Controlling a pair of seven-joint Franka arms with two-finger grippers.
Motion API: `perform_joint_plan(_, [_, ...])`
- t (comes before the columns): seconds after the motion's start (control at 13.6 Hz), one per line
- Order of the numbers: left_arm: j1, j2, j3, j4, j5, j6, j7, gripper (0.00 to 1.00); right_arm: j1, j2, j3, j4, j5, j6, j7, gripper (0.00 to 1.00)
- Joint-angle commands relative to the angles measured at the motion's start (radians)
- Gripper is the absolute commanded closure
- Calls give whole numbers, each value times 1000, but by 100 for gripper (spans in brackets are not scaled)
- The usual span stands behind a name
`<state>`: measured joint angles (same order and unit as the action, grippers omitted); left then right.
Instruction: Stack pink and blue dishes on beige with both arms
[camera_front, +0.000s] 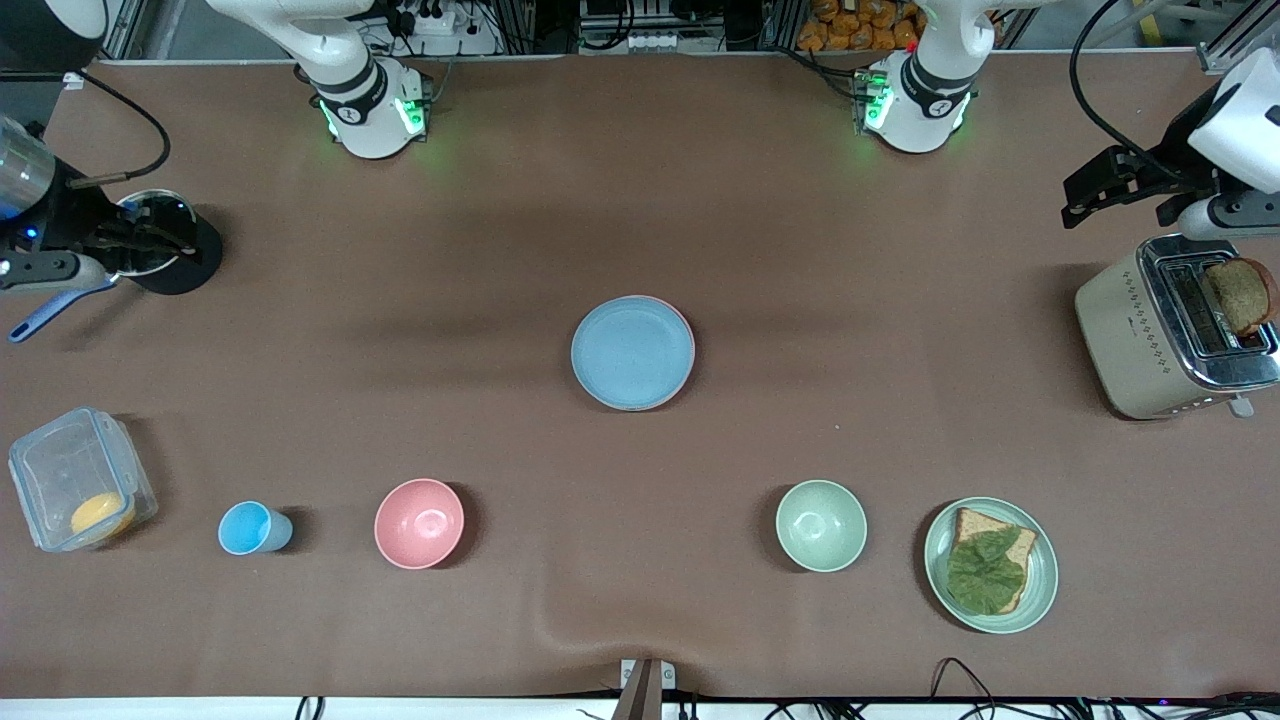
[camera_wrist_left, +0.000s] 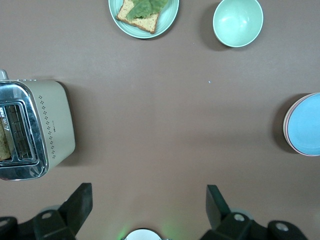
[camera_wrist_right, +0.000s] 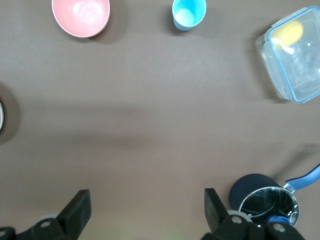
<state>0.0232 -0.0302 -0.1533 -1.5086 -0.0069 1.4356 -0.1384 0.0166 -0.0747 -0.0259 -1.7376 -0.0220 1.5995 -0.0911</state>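
Note:
The light blue plate (camera_front: 632, 352) lies at the table's middle, on top of a stack. A pale pink rim (camera_front: 676, 309) of the pink plate shows just under it; the same stack sits at the edge of the left wrist view (camera_wrist_left: 305, 124). The beige plate is hidden beneath them. My left gripper (camera_front: 1105, 188) hangs open and empty above the toaster's end of the table, its fingers spread wide (camera_wrist_left: 148, 200). Over the pot's end of the table, my right gripper (camera_front: 140, 238) is also open and empty (camera_wrist_right: 147, 202). Both arms stay well away from the stack.
A toaster (camera_front: 1140, 340) with a bread slice stands at the left arm's end. Along the front edge are a green plate (camera_front: 1045, 590) with a sandwich, a green bowl (camera_front: 821, 525), a pink bowl (camera_front: 419, 523), a blue cup (camera_front: 252, 528) and a clear container (camera_front: 70, 480). A small pot (camera_front: 165, 215) sits under the right gripper.

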Motion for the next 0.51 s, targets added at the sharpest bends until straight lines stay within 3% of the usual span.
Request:
perform_joint_plan(0.0, [-3,-8,9,-4,13,-3,11,0,-7,-1,-2,9,-1,-9,22,0])
perform_joint_plan(0.44, [-5,1,11,-1,15,-3,7,0,-14,-1,-2,9,0,-7,85,0])
